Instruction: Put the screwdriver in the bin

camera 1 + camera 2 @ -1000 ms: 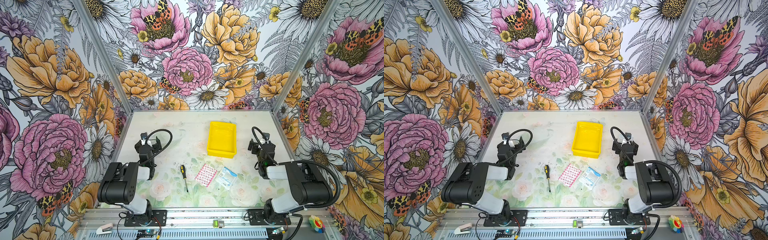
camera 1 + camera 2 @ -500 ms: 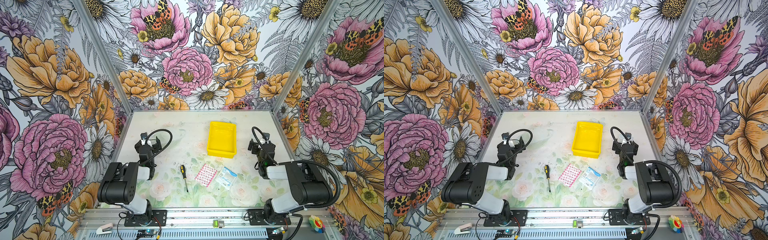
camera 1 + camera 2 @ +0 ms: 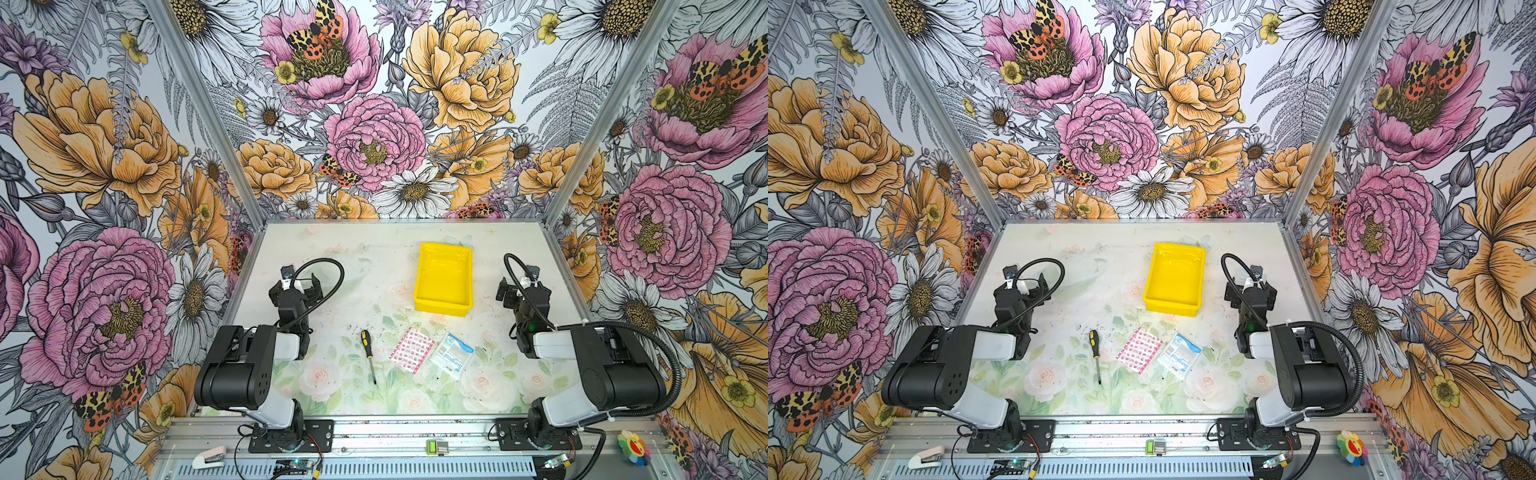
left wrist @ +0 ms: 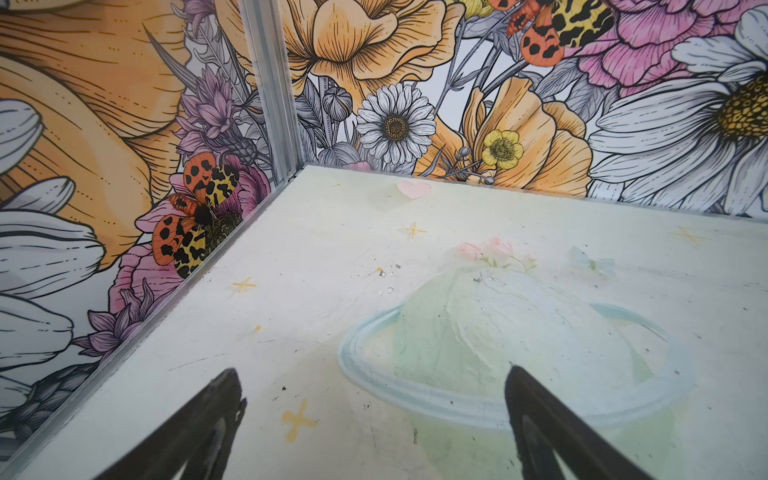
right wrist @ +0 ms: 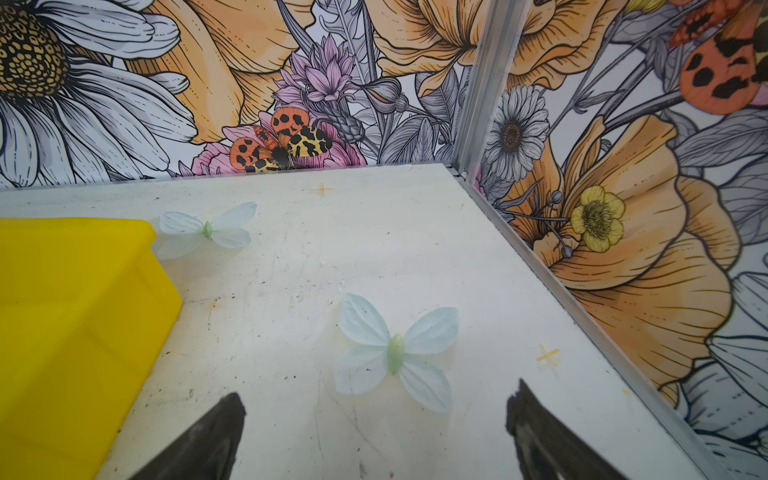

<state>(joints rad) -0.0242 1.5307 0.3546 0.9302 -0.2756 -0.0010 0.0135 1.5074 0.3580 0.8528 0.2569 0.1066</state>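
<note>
Lying flat, untouched: screwdriver [image 3: 369,356], handle toward twelve o'clock; bin [image 3: 443,308] empty at one o'clock of it. Left gripper [image 4: 372,374], right gripper [image 5: 374,395] spread wide, holding nothing. Unchanged from a second ago; pickup not begun.

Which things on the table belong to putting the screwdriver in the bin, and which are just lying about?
For the job:
screwdriver, lying loose
yellow bin, empty

Lying about:
pink patterned packet
white-and-blue packet
Both lie flat, right of the screwdriver in both top views.
</note>
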